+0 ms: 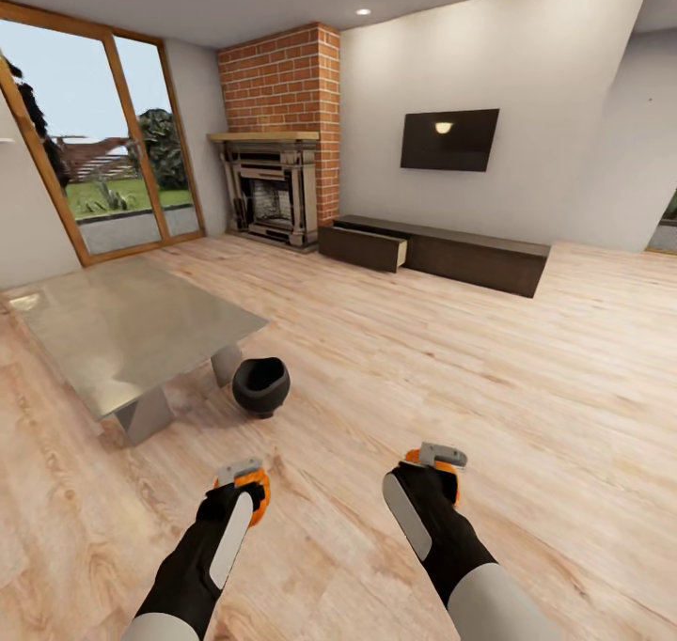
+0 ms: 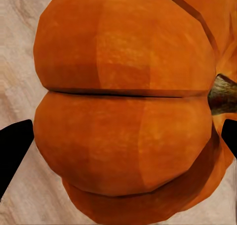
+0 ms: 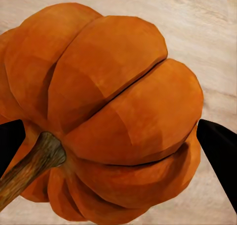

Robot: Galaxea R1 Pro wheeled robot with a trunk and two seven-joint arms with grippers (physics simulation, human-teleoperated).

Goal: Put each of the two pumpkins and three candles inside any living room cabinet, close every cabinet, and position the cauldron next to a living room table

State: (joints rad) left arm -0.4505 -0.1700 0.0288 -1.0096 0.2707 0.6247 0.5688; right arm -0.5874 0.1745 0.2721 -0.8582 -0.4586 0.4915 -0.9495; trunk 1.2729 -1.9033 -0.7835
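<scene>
Both arms carry a load. The left tool [image 1: 246, 479] is pinching one pumpkin [image 2: 128, 111], its dark fingers [image 2: 14, 151] pressed on either flank. The right tool [image 1: 434, 461] is pinching the other pumpkin [image 3: 103, 116], stem [image 3: 29, 165] to one side. The step in hand looks like carrying both to the cabinet [image 1: 442, 251], which stands against the far wall under the television [image 1: 449, 139] with one drawer [image 1: 369, 244] pulled open. The next move calls for driving across the bare wood floor [image 1: 489, 378], which offers wide open room. The cauldron [image 1: 260, 384] sits on the floor just beside the near corner of the glass desk [image 1: 122, 326], well off that path.
</scene>
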